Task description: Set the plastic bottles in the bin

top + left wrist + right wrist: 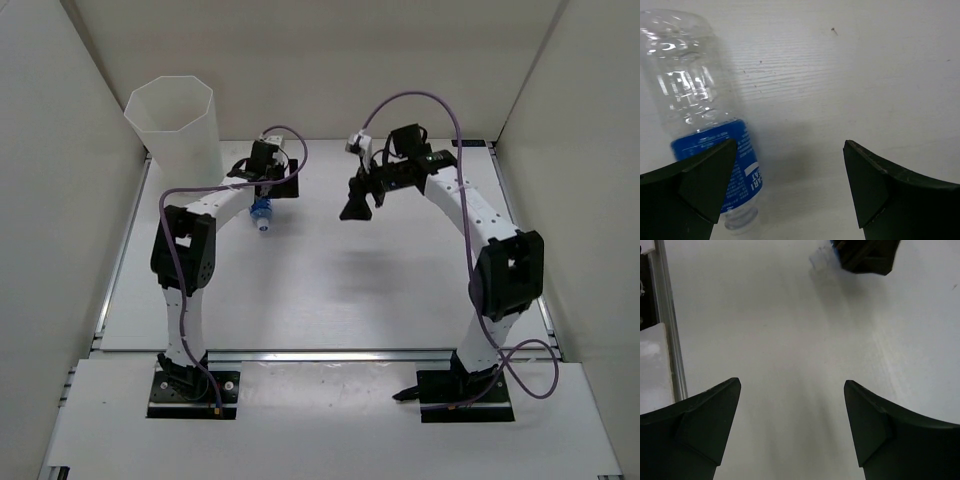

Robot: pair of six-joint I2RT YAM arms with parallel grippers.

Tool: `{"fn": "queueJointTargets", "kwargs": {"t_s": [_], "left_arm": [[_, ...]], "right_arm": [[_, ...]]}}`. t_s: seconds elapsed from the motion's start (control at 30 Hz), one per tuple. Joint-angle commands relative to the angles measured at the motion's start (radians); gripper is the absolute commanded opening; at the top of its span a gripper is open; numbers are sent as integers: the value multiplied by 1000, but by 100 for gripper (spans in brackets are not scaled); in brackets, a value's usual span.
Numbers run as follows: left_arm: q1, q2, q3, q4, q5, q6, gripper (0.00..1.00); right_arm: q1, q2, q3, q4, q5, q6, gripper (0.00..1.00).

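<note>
bottle near table's far left corner, not yet binned.
left pincer wide open over it, empty; right pincer open, empty; bin contents unclear.

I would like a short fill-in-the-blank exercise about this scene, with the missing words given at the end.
1. The bottle under the left gripper has a ____ label.
2. This bottle lies on its ____ on the table.
3. The bin stands in the far ____ corner of the table.
4. The right gripper is open and holds ____.
Missing words: blue; side; left; nothing.
</note>
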Motion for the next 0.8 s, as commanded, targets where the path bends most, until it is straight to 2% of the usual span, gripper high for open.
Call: {"fn": "queueJointTargets", "kwargs": {"t_s": [0.0,0.03,0.07,0.13,0.2,0.3,0.37,0.43,0.47,0.53,0.63,0.77], "left_arm": [[20,35,89,-139,-113,-11,98],[29,29,79,-136,-120,-43,99],[34,19,48,-104,-70,-38,99],[35,-44,-19,-44,-45,-36,99],[23,-92,-85,34,-19,-31,98],[17,-167,-82,27,-23,-59,98],[34,-226,-104,-3,-86,-155,99],[66,-291,-144,-112,-210,-270,99],[80,-325,-150,-158,-267,-382,98],[141,-365,-194,-244,-361,-470,98],[224,-362,-243,-267,-327,-522,98],[281,-287,-268,-269,-286,-554,99]], "right_arm": [[-7,-171,-195,108,60,51,82],[-25,-235,-280,172,52,70,82],[-40,-295,-357,199,41,102,83],[-85,-358,-445,272,26,139,84],[-106,-399,-481,280,17,153,85],[-113,-404,-516,326,68,176,85],[-126,-409,-559,390,140,234,85],[-162,-424,-624,560,267,397,86],[-198,-436,-672,635,277,442,86],[-256,-455,-723,721,190,578,86],[-310,-493,-806,823,127,651,87],[-312,-553,-827,733,196,583,90]]}}
